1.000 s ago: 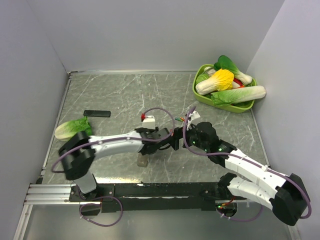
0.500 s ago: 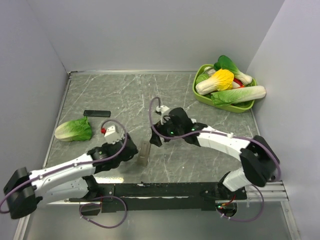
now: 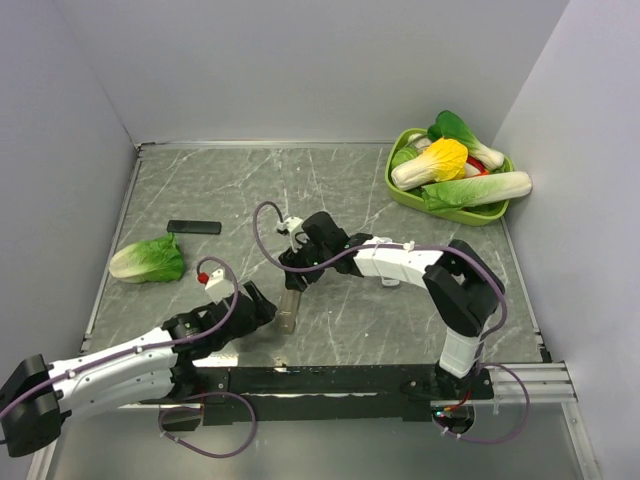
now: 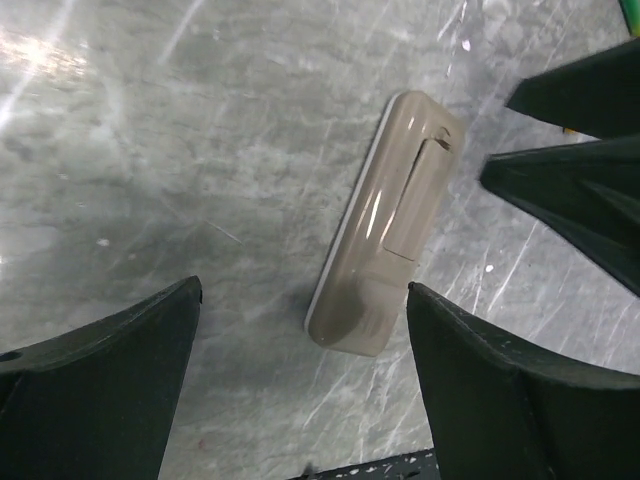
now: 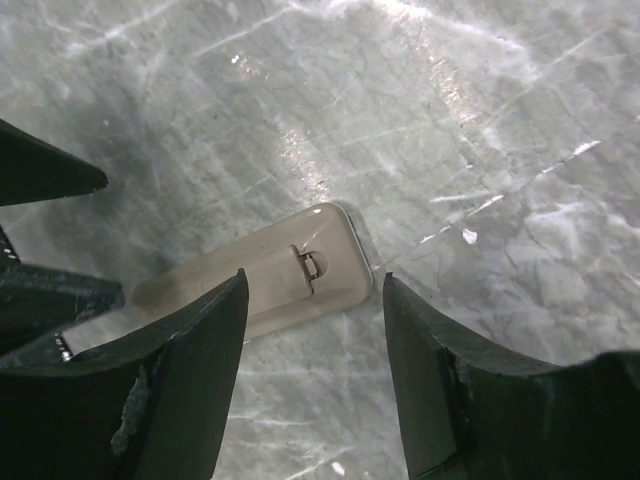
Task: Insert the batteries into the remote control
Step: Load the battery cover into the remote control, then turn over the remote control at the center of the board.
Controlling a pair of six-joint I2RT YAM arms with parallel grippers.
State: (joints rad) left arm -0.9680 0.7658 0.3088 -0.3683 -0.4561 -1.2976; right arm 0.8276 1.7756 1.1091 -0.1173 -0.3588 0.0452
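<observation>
Marbled table (image 3: 420,330). Left gripper (image 3: 262,303), jaws wide apart, at 9 o'clock of remote control (image 3: 289,308). Right gripper (image 3: 293,278), jaws apart, over its 12 o'clock end. Remote control lies back-up, cover on, near table centre toward 6 o'clock, ungripped

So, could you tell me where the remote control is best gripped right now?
Probably across its two long edges, at the end away from the battery cover, from straight above: the remote control lies flat, back up, long and slim, so only its width fits the jaws.
</observation>
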